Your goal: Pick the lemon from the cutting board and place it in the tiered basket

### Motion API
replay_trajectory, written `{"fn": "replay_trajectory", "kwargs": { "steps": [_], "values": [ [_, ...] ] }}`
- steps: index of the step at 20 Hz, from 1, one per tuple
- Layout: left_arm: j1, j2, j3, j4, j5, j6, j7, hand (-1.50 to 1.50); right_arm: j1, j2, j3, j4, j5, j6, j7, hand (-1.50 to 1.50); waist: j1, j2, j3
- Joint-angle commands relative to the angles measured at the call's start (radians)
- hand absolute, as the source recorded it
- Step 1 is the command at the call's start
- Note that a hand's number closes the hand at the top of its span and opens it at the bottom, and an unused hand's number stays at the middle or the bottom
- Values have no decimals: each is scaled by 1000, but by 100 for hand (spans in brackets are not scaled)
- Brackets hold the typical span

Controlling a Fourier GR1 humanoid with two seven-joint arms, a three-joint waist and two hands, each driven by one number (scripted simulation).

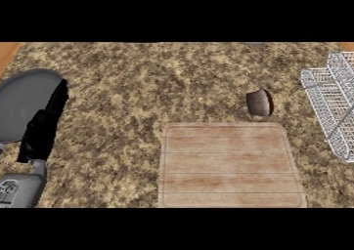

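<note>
Fingers [58, 100] on left hand [41, 129] look straight and relaxed, closed on nothing. The hand sits at the view's left edge, fingers up, resting, with grey forearm [21, 105] beside it. Right hand is not in view, so no read on its fingers. Moving out: cutting board [231, 166] lies low centre on the speckled counter [137, 73]. Its top shows bare wood only, no lemon visible on it. Loose items are a grey frying pan at the left edge, behind the hand, and a dark brown rounded object [259, 102] just past the board's far right corner, off the wood, between the board and the white wire tiered basket [331, 97] at the right edge. Colour says not a lemon, but I can't tell what it is. Basket tiers, as far as they show, hold nothing I can make out; the frame cuts part of it off. Judgement: pick step not started, no hand near board or basket, so we're at the locate-the-target stage. Next move calls for finding the lemon first. If the brown object is the target, right hand is on the nearer side: come in from lower right, fingers wide over it, close round it, lift clear, short carry right to the basket. Watch: a round thing may roll on approach, and the wire rim needs clearance on the way in.
</note>
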Motion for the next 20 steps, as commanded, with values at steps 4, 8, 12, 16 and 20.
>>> {"fn": "replay_trajectory", "kwargs": {
  "steps": [4, 8, 12, 16, 20],
  "values": [
    [15, -1, 1, -26, -8, 5, 13, 0, 127, 49, -137, -51, -92, -206, 206, -150, -10, 1, 7],
    [23, 11, 17, -14, -1, -12, 0, 0, 141, 81, -124, -145, -47, -307, 212, -150, -9, -1, 5],
    [38, -8, 8, 11, -18, 2, -39, 0, 177, 71, -125, -230, 3, -382, 202, -150, -18, -2, 4],
    [46, 0, 23, -22, 0, -9, -15, 0, 173, 66, -104, -315, 94, -381, 244, -150, -14, -7, 3],
    [35, -7, 24, 10, -7, -4, -13, 0, 133, 66, -118, -402, 189, -288, 304, -150, -29, -14, 1]
  ]
}}
